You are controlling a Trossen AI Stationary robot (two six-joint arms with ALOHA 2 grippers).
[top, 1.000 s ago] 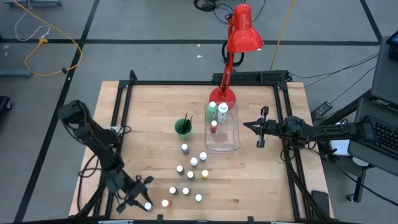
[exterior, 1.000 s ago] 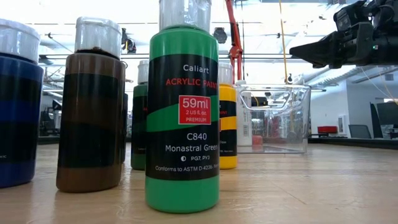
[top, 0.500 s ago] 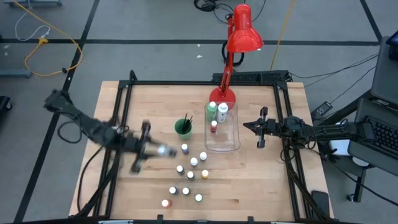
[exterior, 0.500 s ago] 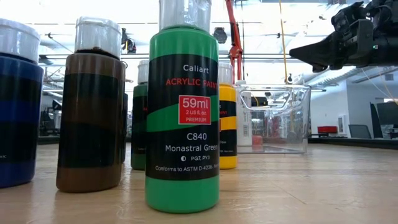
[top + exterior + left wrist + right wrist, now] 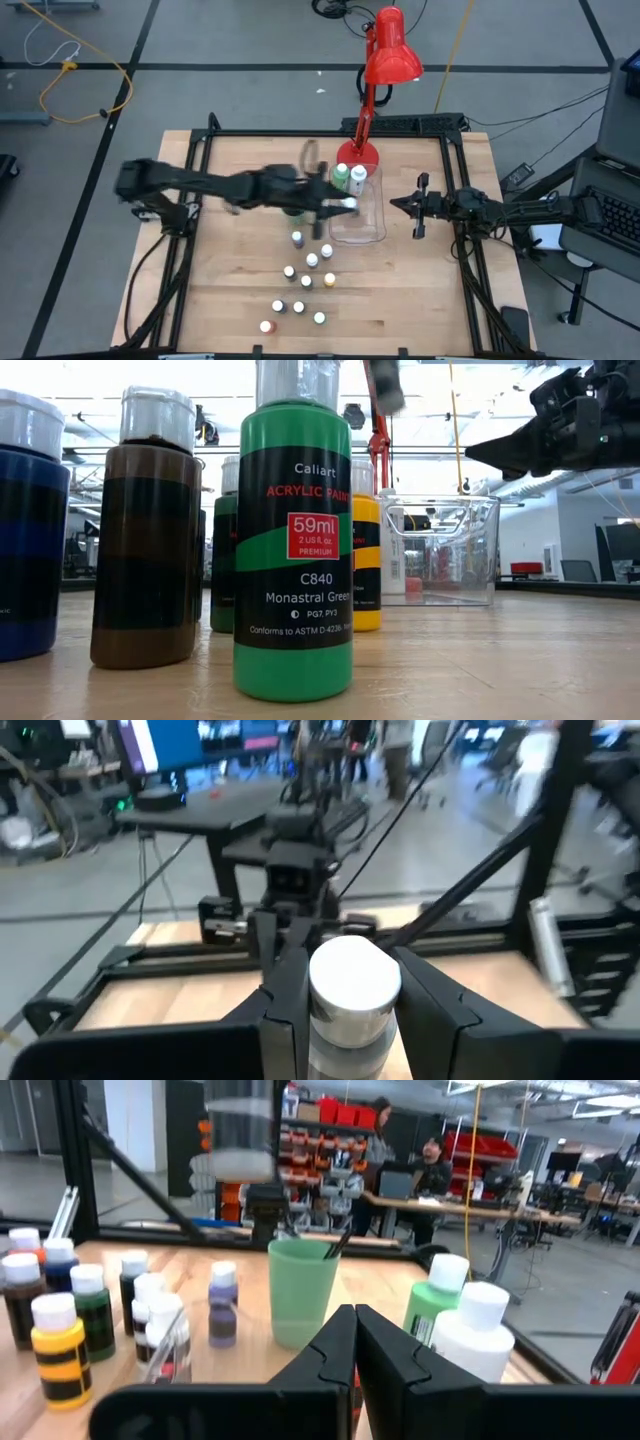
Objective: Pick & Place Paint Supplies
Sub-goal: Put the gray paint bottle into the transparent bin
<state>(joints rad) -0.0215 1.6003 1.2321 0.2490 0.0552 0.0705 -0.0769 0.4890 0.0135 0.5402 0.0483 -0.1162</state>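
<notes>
Right now the left gripper point(image 5: 345, 1010) is stretched across the worktop point(image 5: 240, 300) twd the clear bin point(image 5: 358, 228), hanging over the bin's near-left edge in the high view. Its jaws are part-closed on a white-capped paint bottle point(image 5: 353, 995); the left wrist view shows the cap wedged btwn the two dark fingers point(image 5: 285, 1005), bottle upright. Bottle colour can't be told, body mostly hidden.

The right gripper point(image 5: 354, 1342) waits on the right side of the worktop, near the bin but not over it, jaws fully together w/ nothing in them.

Inside the bin, at its far end: two larger bottles, one green point(image 5: 342, 176) and one white point(image 5: 358, 181), plus a small red one point(image 5: 344, 204) just in front of them. The green cup point(image 5: 304, 1291) stands left of the bin, a dark brush handle point(image 5: 336, 1245) poking out of it.

Rest of the small bottles are still loose on the worktop, nearer the front edge: a purple one point(image 5: 297, 239) closest to the cup, then a scattered group incl. a yellow point(image 5: 329, 280) and an orange-red point(image 5: 266, 326) one. In the low view a green bottle point(image 5: 294, 540) is right up close, brown point(image 5: 150, 530) and blue point(image 5: 30, 525) ones beside it.

Red desk lamp point(image 5: 385, 60) stands at the far edge, its base just behind the bin.
</notes>
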